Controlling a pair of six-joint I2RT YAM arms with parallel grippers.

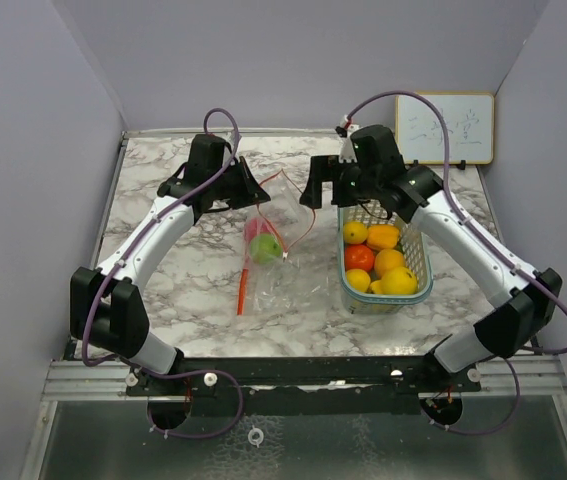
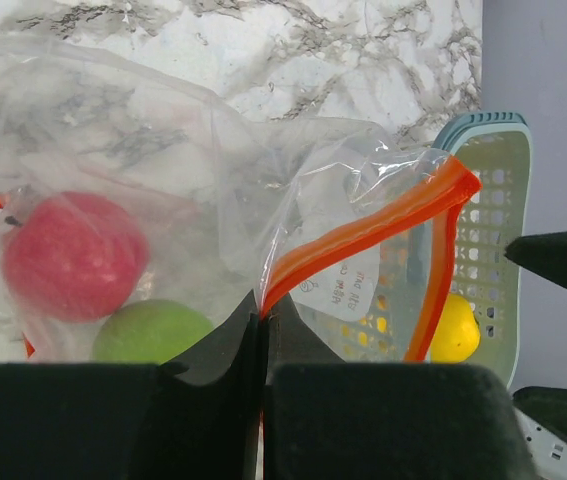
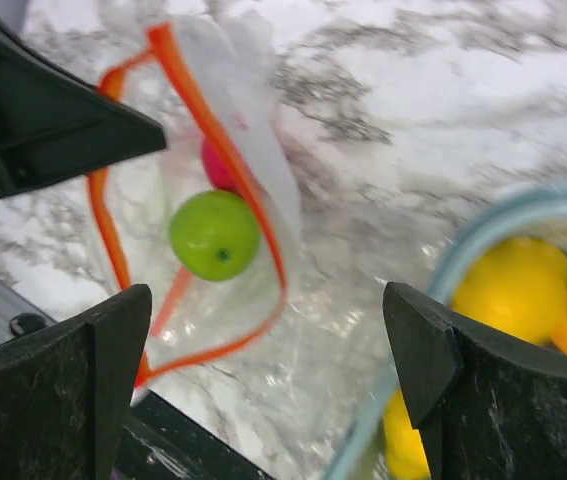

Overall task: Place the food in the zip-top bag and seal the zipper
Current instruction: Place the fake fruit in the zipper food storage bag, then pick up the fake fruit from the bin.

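Your left gripper (image 2: 263,335) pinches the zip-top bag (image 2: 163,150) by its rim, with the green fruit (image 2: 151,335) and pink fruit (image 2: 73,255) inside just beyond it. Your right gripper (image 3: 263,335) gapes wide and empty beside the basket (image 1: 428,272) of other fruits (image 1: 391,262).

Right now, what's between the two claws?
The zip-top bag, mouth open, its orange zipper rim pinched by the left claw; the right claw is open. The top view shows it.
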